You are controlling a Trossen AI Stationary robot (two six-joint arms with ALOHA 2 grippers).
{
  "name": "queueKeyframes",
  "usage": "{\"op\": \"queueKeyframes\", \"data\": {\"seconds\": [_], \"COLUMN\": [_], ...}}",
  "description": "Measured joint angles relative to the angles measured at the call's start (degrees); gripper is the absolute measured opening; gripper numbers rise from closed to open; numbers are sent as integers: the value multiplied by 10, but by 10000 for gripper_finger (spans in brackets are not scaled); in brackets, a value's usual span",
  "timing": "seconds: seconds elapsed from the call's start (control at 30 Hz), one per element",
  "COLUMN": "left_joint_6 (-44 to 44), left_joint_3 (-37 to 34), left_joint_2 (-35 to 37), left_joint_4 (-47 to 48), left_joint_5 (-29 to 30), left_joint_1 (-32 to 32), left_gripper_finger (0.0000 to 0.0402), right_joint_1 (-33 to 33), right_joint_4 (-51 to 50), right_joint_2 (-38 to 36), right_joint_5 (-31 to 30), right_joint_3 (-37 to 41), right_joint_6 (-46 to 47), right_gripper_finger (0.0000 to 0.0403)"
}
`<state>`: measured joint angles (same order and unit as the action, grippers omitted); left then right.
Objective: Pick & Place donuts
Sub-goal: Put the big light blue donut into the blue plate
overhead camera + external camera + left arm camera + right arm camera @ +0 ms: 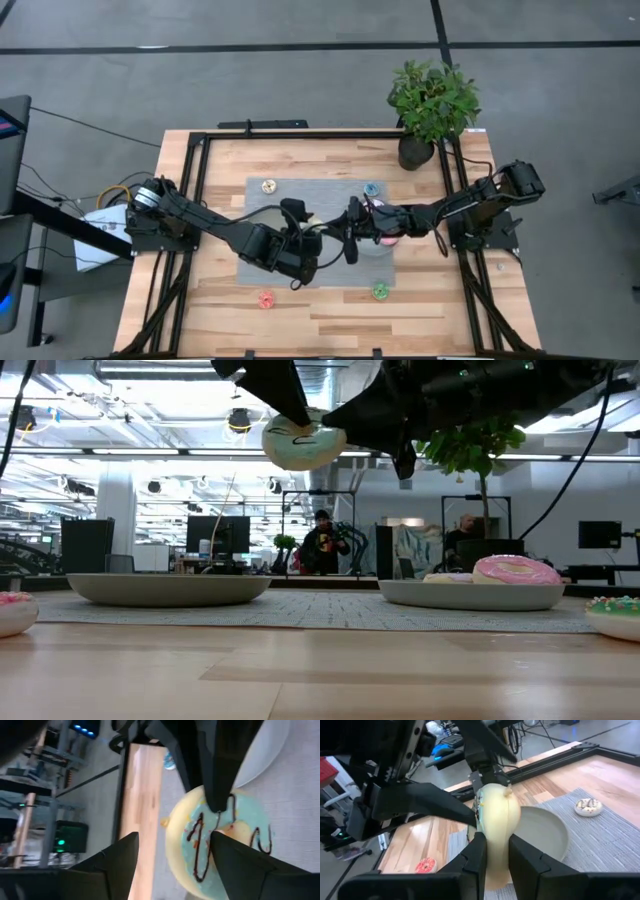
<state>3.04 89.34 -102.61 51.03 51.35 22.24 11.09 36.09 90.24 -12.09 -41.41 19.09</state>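
Note:
The mint-green donut, with dark drizzle on its icing, hangs high above the grey mat. My right gripper reaches in from the table's right and is shut on it. My left gripper comes from the left and is open, one finger on either side of the same donut. A pink donut lies on the right grey plate. The left plate holds nothing. My right gripper pinches the donut's ring at its rim between its two fingers, one on each face. The fingers come nearly level from the table's right. The donut stands on edge, lifted clear of mat and plates. My left gripper: whether its fingers touch the donut, I cannot tell.
Small donuts lie around the mat: tan, blue, red and green. A potted plant stands at the far right corner. A black frame runs along the table's edges.

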Motion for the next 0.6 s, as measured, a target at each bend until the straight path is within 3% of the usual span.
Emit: {"op": "queueKeyframes", "data": {"seconds": [0.23, 0.4, 0.53, 0.6], "left_joint_6": [66, 232, 399, 469], "left_joint_3": [0, 0, 0, -6], "left_joint_2": [16, 34, 37, 38], "left_joint_4": [82, 231, 368, 392], "left_joint_5": [22, 52, 113, 156], "left_joint_1": [0, 3, 26, 42], "left_gripper_finger": [248, 248, 248, 248], "right_joint_1": [-9, -19, -19, -19], "right_joint_4": [-21, -40, -52, -68], "right_joint_2": [0, 0, -1, -8], "right_joint_5": [-1, 0, 0, 1], "right_joint_3": [0, 0, 0, 1], "right_joint_6": [12, 26, 34, 35], "right_gripper_finger": [63, 63, 63, 63]}}
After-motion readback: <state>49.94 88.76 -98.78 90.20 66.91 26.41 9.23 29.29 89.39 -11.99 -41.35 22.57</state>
